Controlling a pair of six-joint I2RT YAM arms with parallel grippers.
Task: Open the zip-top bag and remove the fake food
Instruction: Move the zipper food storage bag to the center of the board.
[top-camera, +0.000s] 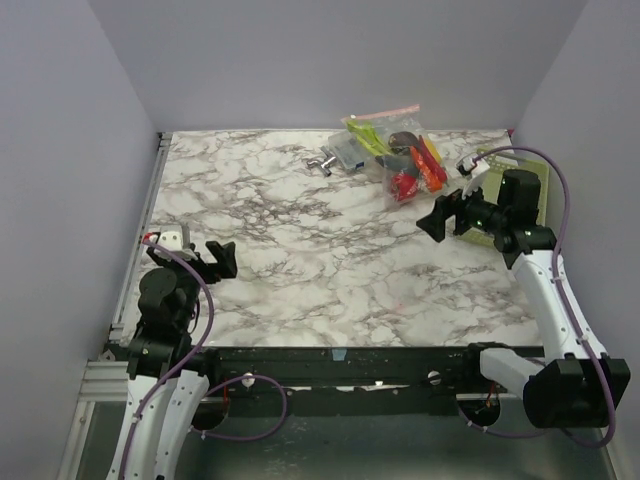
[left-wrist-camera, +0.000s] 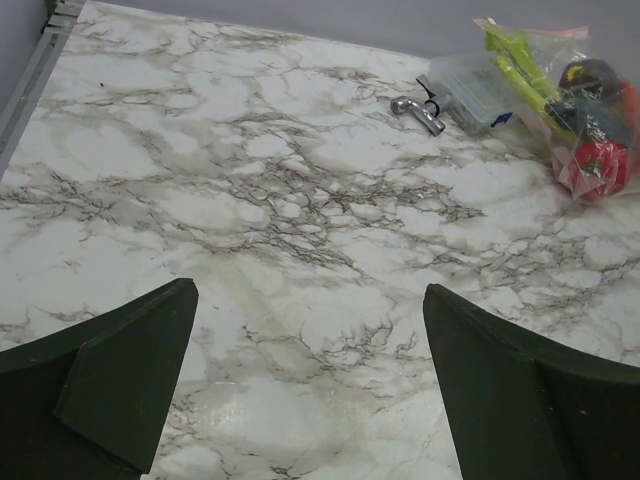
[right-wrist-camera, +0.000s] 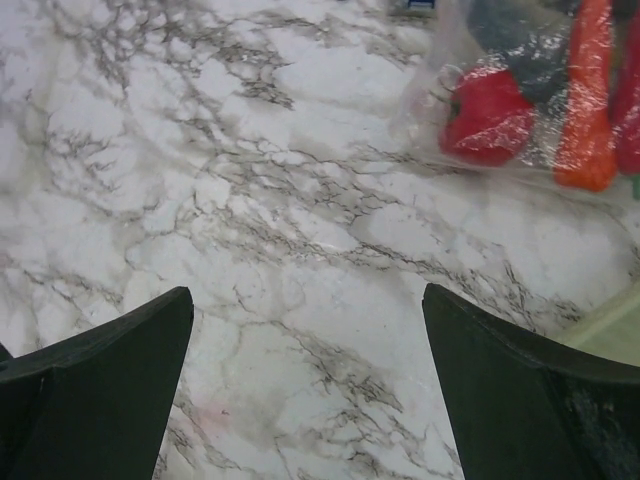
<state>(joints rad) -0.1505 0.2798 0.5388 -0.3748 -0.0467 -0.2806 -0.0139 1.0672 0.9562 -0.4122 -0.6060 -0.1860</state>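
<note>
The clear zip-top bag (top-camera: 392, 132) lies at the table's far right, its pink zipper strip along the far edge. Inside it shows the fake food (top-camera: 405, 184): red pieces, an orange carrot (top-camera: 432, 166), a dark piece and a green stalk. The left wrist view has the bag (left-wrist-camera: 560, 95) at its top right. In the right wrist view the red piece (right-wrist-camera: 485, 115) and carrot (right-wrist-camera: 585, 100) lie ahead and to the right. My right gripper (top-camera: 440, 213) (right-wrist-camera: 307, 292) hovers open just short of the bag. My left gripper (top-camera: 218, 260) (left-wrist-camera: 310, 290) stands open over bare marble at the near left, far from the bag.
A small clear box with blue contents (top-camera: 349, 152) (left-wrist-camera: 470, 90) and a metal fitting (top-camera: 322, 162) (left-wrist-camera: 418, 110) lie left of the bag. A pale green basket (top-camera: 497, 172) (right-wrist-camera: 610, 320) lies under the right arm. Walls enclose the table on three sides.
</note>
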